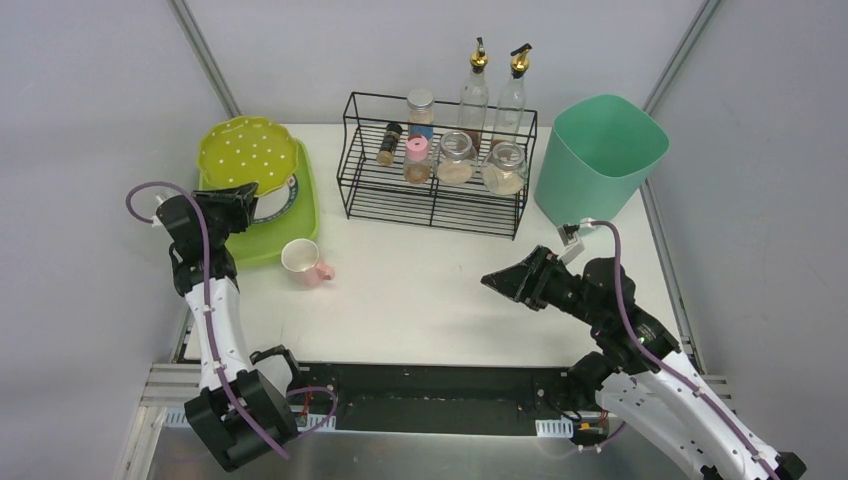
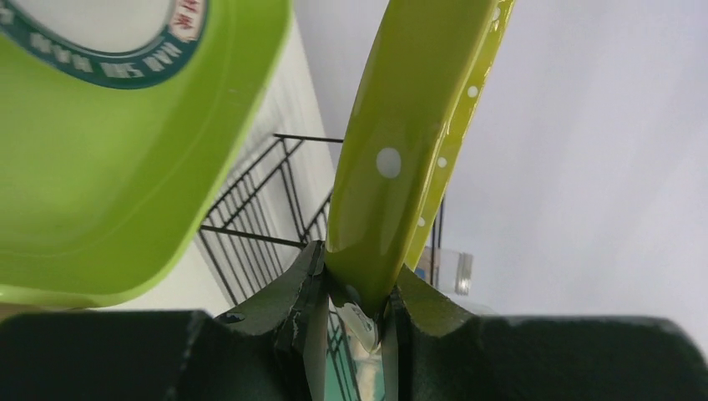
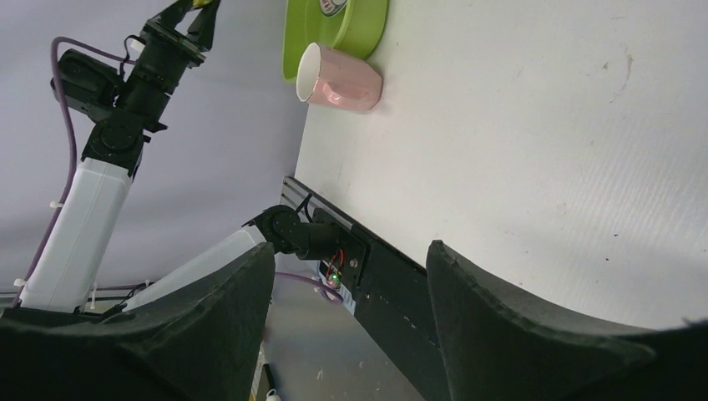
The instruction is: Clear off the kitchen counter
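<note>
The white kitchen counter (image 1: 430,300) carries a pink mug (image 1: 303,262) standing upright beside a lime-green tub (image 1: 290,243). A lime-green polka-dot plate (image 1: 247,152) is tilted up over the tub, and my left gripper (image 1: 240,195) is shut on its rim. In the left wrist view the plate (image 2: 401,142) stands edge-on between the fingers of that gripper (image 2: 355,288), above the tub (image 2: 100,192). A white dish with a teal rim (image 1: 272,198) lies in the tub. My right gripper (image 1: 495,280) hovers open over the counter's right half; it (image 3: 351,249) holds nothing.
A black wire rack (image 1: 435,170) with jars and oil bottles stands at the back middle. A mint-green bin (image 1: 600,155) sits at the back right corner. The right wrist view shows the mug (image 3: 338,77) and the counter's black front rail (image 3: 401,276).
</note>
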`<state>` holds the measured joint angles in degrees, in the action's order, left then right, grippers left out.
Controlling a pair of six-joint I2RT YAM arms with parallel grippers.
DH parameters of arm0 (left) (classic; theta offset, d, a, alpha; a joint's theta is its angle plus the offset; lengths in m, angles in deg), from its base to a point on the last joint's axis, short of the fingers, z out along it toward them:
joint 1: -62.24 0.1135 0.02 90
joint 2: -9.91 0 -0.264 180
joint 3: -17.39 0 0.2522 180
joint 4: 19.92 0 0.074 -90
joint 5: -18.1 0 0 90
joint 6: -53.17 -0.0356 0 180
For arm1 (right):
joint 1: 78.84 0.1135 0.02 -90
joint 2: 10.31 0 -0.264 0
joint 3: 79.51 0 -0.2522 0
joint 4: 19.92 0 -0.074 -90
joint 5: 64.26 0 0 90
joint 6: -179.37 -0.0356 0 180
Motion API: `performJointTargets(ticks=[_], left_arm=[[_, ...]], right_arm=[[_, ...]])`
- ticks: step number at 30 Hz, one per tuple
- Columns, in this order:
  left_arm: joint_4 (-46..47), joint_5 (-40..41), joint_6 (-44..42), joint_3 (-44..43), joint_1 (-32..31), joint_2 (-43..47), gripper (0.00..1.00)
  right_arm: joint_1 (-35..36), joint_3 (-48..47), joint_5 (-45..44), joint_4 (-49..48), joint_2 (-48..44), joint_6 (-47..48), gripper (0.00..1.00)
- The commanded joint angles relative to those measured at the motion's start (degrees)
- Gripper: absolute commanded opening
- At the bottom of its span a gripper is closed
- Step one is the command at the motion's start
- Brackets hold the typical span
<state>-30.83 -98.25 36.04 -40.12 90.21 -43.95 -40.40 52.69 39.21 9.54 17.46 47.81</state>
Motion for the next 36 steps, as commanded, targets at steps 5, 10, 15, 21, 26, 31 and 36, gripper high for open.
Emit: performJointTargets(ticks=[5,10,15,21,26,31,36], left_arm=[[1.12,9.77,-3.71,1.29,1.04,2.72,0.0],[1.08,13.61,-3.25,2.36,0.99,0.13,0.0],[1.82,17.17,-3.54,1.41,1.04,-5.27,0.0],[4.09,19.16,-4.23,-0.73,1.0,-13.16,0.0],[6.23,20.19,-4.48,-2.47,0.96,-18.9,0.0],[7.93,21.34,-4.39,-4.64,0.23,-23.67,0.0],[9.74,22.56,-4.12,-7.16,-1.05,-28.64,0.0]], right_arm=[[0.01,-0.06,2.74,-0.69,-2.44,0.53,0.7],[-0.02,-0.52,2.65,1.24,-4.43,1.64,0.7],[-0.01,-0.08,3.49,1.44,-5.23,1.58,0.71],[-0.02,2.79,4.96,-0.87,-5.44,0.55,0.71],[0.0,5.75,5.97,-4.14,-5.14,-0.64,0.71],[-0.02,6.81,6.42,-5.33,-3.99,0.07,0.71],[0.02,7.06,6.69,-6.0,-2.09,1.21,0.71]])
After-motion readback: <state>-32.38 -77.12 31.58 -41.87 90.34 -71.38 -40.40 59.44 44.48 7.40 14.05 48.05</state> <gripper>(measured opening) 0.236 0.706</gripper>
